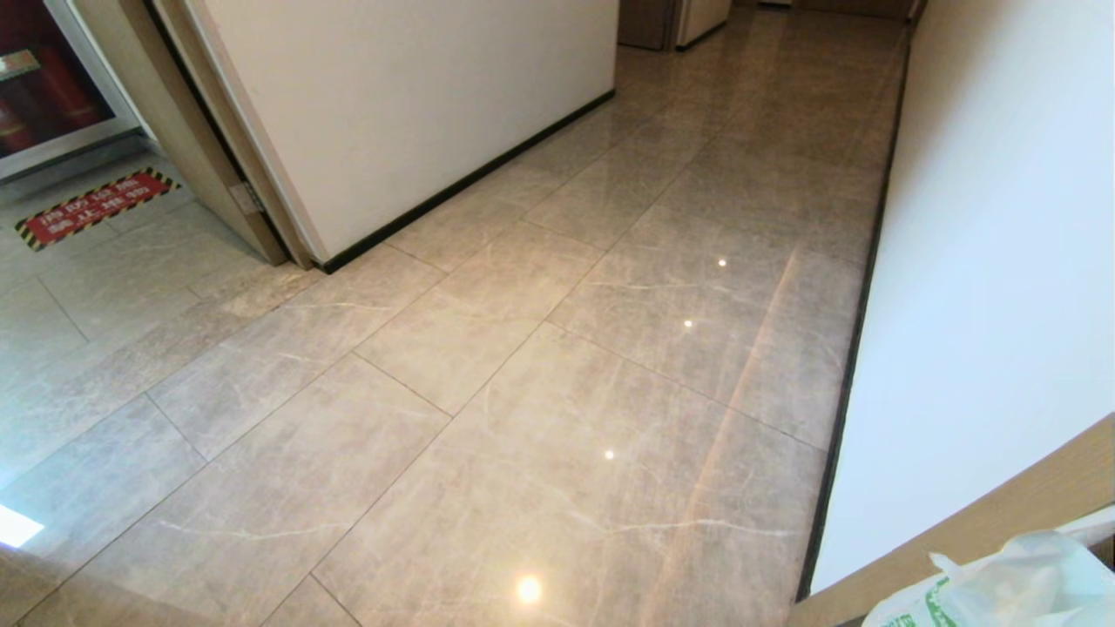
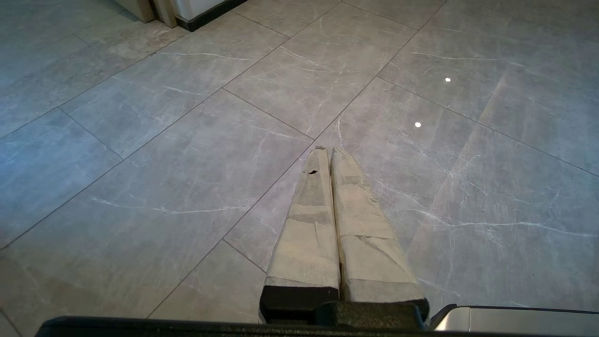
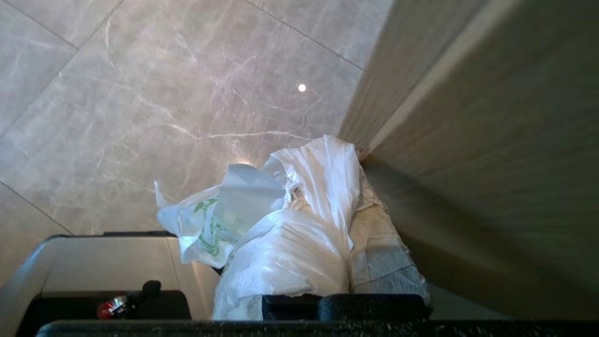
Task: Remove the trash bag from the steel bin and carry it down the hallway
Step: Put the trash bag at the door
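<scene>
The trash bag (image 1: 1002, 583), thin white plastic with green print, shows at the bottom right corner of the head view. In the right wrist view the trash bag (image 3: 281, 243) drapes over my right gripper (image 3: 351, 159), which is shut on its bunched top, above the tiles and right beside a wooden panel (image 3: 491, 140). My left gripper (image 2: 330, 150) is shut and empty, its taped fingers pressed together over the floor. The hallway (image 1: 662, 261) of glossy beige-grey tiles runs ahead. The steel bin is out of view.
A white wall (image 1: 1002, 261) with a black baseboard runs along the right, and the wooden panel (image 1: 984, 522) crosses the lower right corner. On the left a white wall (image 1: 392, 104) ends at a door frame, with a red floor sticker (image 1: 91, 207) beyond it.
</scene>
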